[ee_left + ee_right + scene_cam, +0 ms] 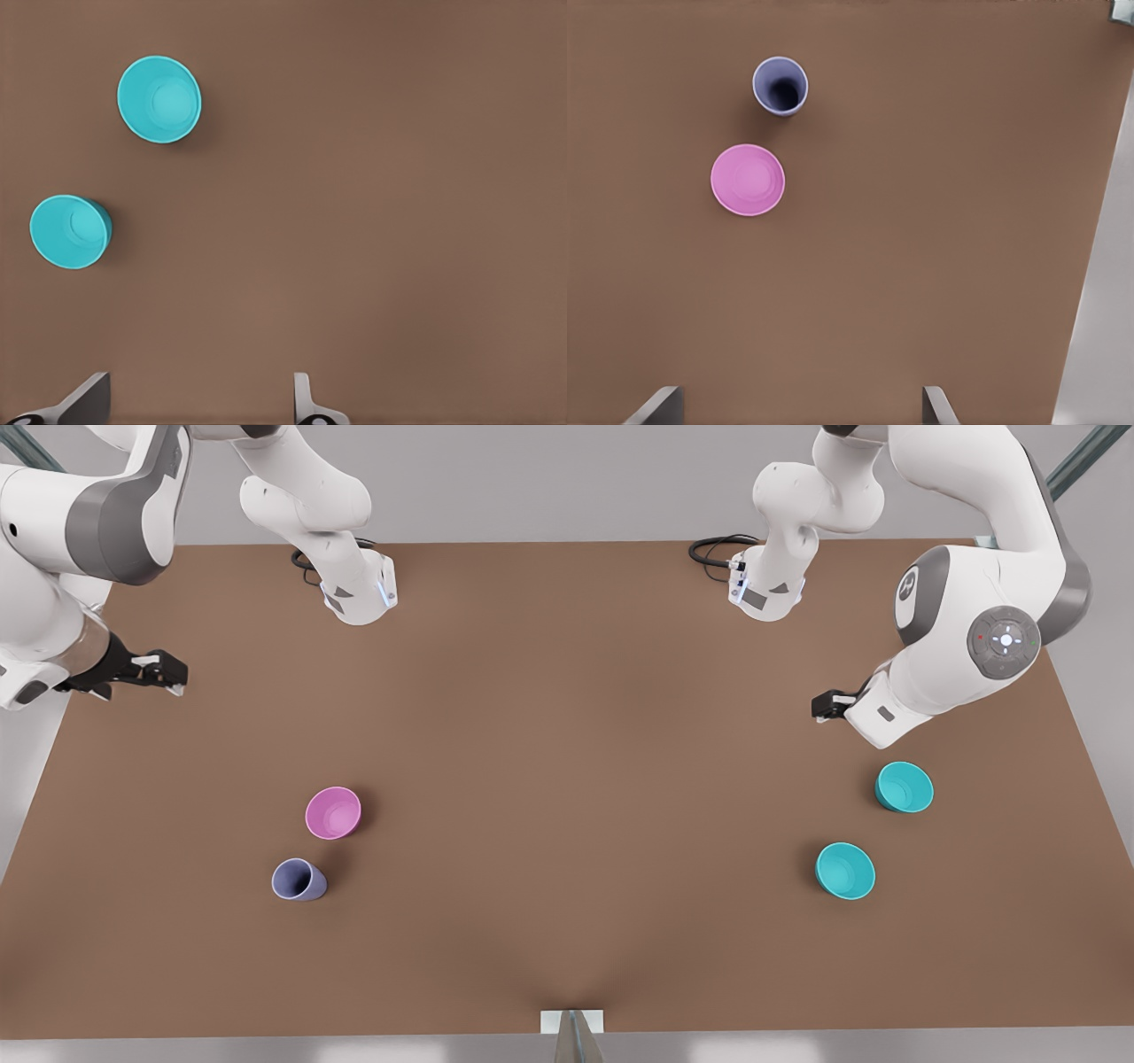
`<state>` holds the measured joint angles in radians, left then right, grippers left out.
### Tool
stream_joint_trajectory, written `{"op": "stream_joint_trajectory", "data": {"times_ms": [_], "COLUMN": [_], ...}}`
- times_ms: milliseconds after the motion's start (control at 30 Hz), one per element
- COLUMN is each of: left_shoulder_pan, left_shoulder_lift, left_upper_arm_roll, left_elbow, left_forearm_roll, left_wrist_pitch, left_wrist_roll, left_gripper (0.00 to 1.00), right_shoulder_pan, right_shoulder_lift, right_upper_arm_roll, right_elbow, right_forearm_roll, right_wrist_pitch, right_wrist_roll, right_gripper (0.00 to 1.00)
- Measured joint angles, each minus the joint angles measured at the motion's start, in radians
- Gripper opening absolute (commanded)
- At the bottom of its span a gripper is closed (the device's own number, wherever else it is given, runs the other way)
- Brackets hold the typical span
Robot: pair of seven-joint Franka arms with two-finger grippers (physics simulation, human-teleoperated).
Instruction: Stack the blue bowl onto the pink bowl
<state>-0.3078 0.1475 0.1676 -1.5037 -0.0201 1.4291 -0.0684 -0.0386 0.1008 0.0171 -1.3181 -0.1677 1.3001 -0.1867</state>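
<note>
Nearest our front camera, the purple cup (299, 880) and one teal bowl wait untouched on the brown surface (567, 779)

We see two look-alike teal bowls toward 3 o'clock in the front view, either of which could be the blue bowl: the nearer (845, 871) and the farther (904, 786), close together but apart; both show below the left claw (199, 403), whose fingers stand spread and hold nothing. At about 9 o'clock the pink bowl (333, 812) sits upright just beyond the cup, not touching it, under the right claw (802, 407), also spread and empty, waiting. We judge the teal bowl light, stiff and smooth plastic, likely slippery, so we would pinch its rim wall, one finger inside and one outside; nothing is stacked yet
</note>
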Motion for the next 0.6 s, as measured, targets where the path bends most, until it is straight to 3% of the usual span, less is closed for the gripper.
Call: {"op": "stream_joint_trajectory", "data": {"times_ms": [67,200,300,367,467,600], "left_shoulder_pan": [-0.001,-0.001,-0.007,-0.026,0.022,0.002], "left_shoulder_lift": [0.002,0.005,0.014,0.013,0.016,0.024], "left_upper_arm_roll": [0.0,0.001,0.012,0.092,0.194,0.195], "left_elbow": [-0.002,-0.012,-0.015,-0.011,-0.008,0.019], "left_forearm_roll": [0.0,0.0,0.0,-0.003,-0.013,-0.03], "left_wrist_pitch": [-0.005,-0.01,-0.011,-0.008,-0.004,0.005], "left_wrist_roll": [-0.001,-0.003,-0.004,0.003,0.052,0.114], "left_gripper": [1.0,1.0,1.0,1.0,1.0,1.0], "right_shoulder_pan": [-0.002,-0.089,-0.185,-0.191,-0.184,-0.148], "right_shoulder_lift": [0.011,0.211,0.255,0.284,0.304,0.311], "right_upper_arm_roll": [0.0,0.001,0.001,0.001,0.003,0.018], "right_elbow": [0.002,-0.076,-0.32,-0.422,-0.503,-0.558], "right_forearm_roll": [-0.001,0.028,0.088,0.144,0.217,0.282], "right_wrist_pitch": [0.003,0.01,0.141,0.244,0.386,0.553], "right_wrist_roll": [-0.006,-0.015,-0.011,0.001,0.018,0.037], "right_gripper": [1.0,1.0,1.0,1.0,1.0,1.0]}}
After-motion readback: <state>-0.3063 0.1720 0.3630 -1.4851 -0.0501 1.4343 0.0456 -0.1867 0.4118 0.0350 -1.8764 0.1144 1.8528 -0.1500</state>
